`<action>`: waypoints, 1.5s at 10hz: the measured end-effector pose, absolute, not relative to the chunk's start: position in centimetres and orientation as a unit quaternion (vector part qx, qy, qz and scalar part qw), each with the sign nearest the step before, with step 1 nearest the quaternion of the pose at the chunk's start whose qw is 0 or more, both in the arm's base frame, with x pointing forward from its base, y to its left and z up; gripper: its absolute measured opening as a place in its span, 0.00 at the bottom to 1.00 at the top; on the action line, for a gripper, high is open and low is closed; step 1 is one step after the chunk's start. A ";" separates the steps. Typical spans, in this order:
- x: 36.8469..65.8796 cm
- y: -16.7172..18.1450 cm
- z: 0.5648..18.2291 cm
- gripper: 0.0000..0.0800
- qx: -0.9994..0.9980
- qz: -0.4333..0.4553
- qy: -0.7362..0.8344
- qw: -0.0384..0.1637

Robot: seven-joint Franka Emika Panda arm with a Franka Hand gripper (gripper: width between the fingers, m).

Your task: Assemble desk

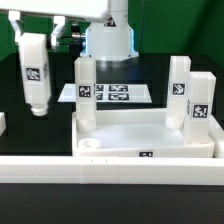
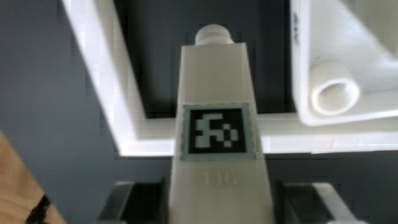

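Fourth leg held aloft near the table's left edge in the exterior view, jaws narrowed on its upper end.

Gripper clamped on leg's top, fingers dark on either side in the wrist view; long axis vertical, rounded peg end pointing down, clear of the black table. Tabletop lying rim-up against the front border bar, three legs already upright in its sockets. Open round socket at tabletop's front corner on the exterior view's left, lower than the peg and off toward the right. In the wrist view, socket off to one side of the leg, not under it. Marker board behind.
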State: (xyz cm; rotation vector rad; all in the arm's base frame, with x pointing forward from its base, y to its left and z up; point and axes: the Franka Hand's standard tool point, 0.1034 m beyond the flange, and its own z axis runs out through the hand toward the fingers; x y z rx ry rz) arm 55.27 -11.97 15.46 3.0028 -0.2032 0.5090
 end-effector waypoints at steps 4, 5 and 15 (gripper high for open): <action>59.1 -8.4 16.6 0.36 0.980 0.183 -0.078 0.029; 59.0 -8.5 16.6 0.36 0.980 0.182 -0.079 0.029; 60.8 -7.5 15.6 0.36 0.980 0.184 -0.063 0.036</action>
